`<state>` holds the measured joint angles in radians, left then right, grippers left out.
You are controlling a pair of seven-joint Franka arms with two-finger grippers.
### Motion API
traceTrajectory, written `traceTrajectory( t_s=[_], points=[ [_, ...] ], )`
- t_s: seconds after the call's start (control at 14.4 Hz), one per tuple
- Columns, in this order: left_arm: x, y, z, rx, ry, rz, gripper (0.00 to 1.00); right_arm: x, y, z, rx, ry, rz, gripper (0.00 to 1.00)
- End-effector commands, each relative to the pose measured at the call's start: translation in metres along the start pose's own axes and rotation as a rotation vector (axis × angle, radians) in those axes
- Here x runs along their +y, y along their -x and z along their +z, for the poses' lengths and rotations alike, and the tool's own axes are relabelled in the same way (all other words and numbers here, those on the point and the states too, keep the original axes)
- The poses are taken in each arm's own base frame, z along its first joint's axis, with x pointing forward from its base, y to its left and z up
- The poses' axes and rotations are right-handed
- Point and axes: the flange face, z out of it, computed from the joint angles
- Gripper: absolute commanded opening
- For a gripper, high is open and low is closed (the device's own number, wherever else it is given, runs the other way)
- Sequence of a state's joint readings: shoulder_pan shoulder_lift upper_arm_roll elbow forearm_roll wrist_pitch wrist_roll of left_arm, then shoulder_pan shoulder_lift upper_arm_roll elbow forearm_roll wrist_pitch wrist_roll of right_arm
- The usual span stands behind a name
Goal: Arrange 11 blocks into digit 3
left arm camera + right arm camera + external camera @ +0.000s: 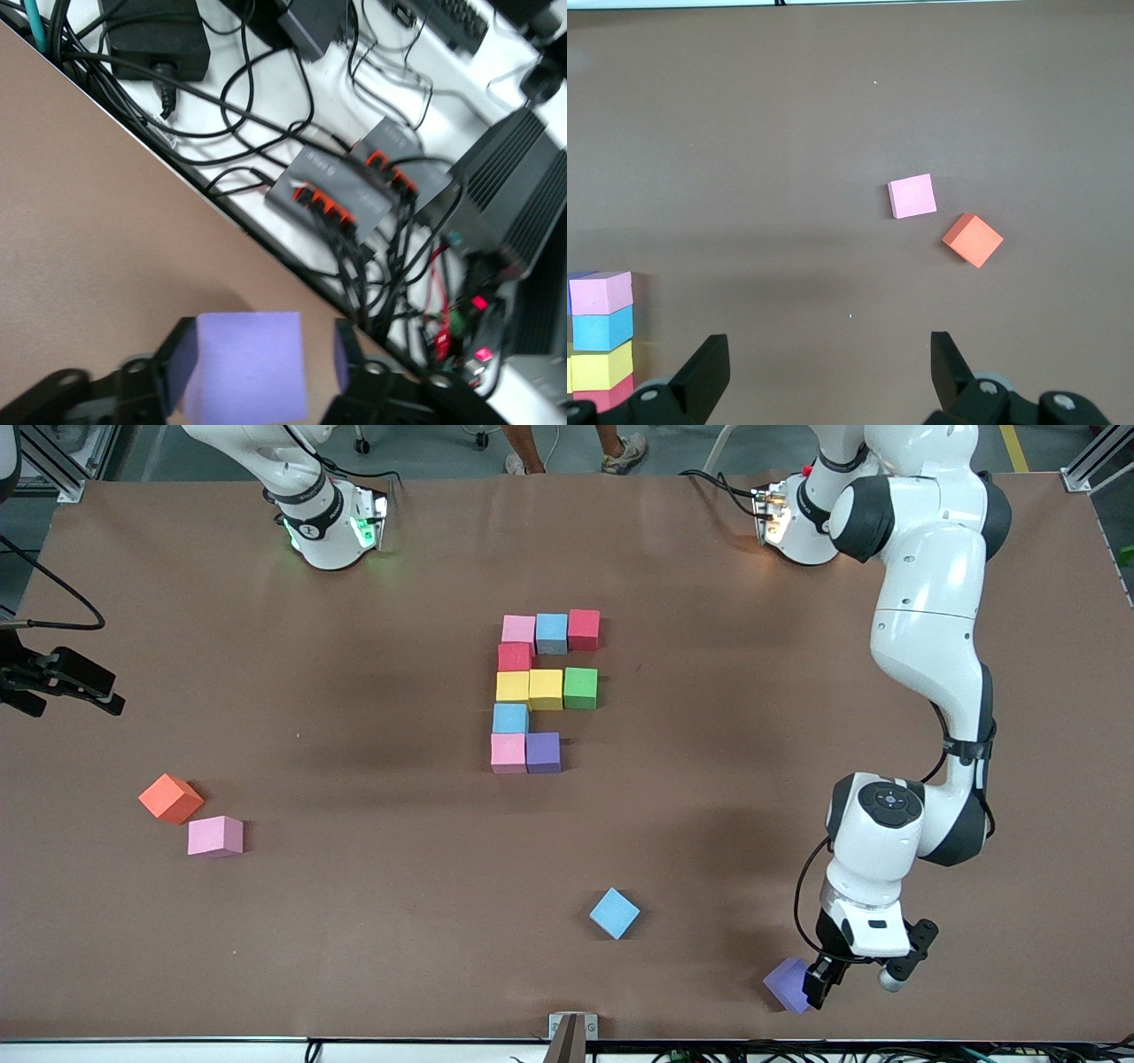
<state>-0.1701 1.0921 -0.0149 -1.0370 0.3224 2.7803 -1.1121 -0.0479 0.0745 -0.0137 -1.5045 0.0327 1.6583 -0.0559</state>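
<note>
Front view: the digit 3 (540, 689) sits mid-table, ten matte foam cubes touching; its row nearest the camera has only a pink and a purple cube, so one end cell looks unfilled. The loose purple foam cube (787, 984) lies close to the table's near edge, toward the left arm's end. The left gripper (822, 981) is above that cube, fingers not yet around it. A loose light blue foam cube (614, 912) lies between it and the figure. A spare pink foam cube (215, 836) and the single orange foam cube (170, 798) lie toward the right arm's end.

Left wrist view: the purple cube (248, 365) shows through the gap between the dark fingers (177, 363); it lies beyond their tips. Cables and boxes show off the table edge.

Right wrist view: the right gripper (824, 372) hangs spread wide and empty over the table; this arm waits.

Handling judgement: foam looks light, soft, slightly compressible, matte so not slippery. Best held square across two parallel flat faces at mid-height, gently, to avoid squashing or twisting.
</note>
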Motion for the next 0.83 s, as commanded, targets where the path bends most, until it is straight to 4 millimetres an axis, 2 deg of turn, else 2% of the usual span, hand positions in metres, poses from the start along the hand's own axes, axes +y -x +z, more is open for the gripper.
traceTrajectory(
  t_s=[0.0,0.07,0.21,0.28,0.35,0.49,0.76],
  points=[
    [-0.003,0.013,0.009,-0.009,-0.048,0.153,0.9,0.003,0.002,-0.002,0.007,0.002,0.006,1.0],
    [-0.005,0.021,0.014,-0.009,-0.078,0.208,0.99,0.004,0.002,-0.002,0.007,0.003,0.008,1.0],
    [-0.003,0.026,0.015,0.0,-0.095,0.255,1.0,0.004,0.002,-0.001,0.005,0.004,0.008,1.0],
    [0.003,0.038,0.017,-0.006,-0.093,0.276,1.0,0.004,0.001,0.0,0.004,0.004,0.008,1.0],
    [-0.003,0.043,0.024,0.002,-0.116,0.301,1.0,0.004,0.0,0.003,-0.001,0.004,0.008,1.0],
    [-0.001,0.058,0.029,0.029,-0.146,0.386,1.0,0.004,-0.003,0.0,0.008,0.006,0.008,1.0],
    [-0.015,0.068,0.046,0.03,-0.174,0.466,1.0,0.005,-0.003,0.0,0.011,0.009,0.007,1.0]
  ],
)
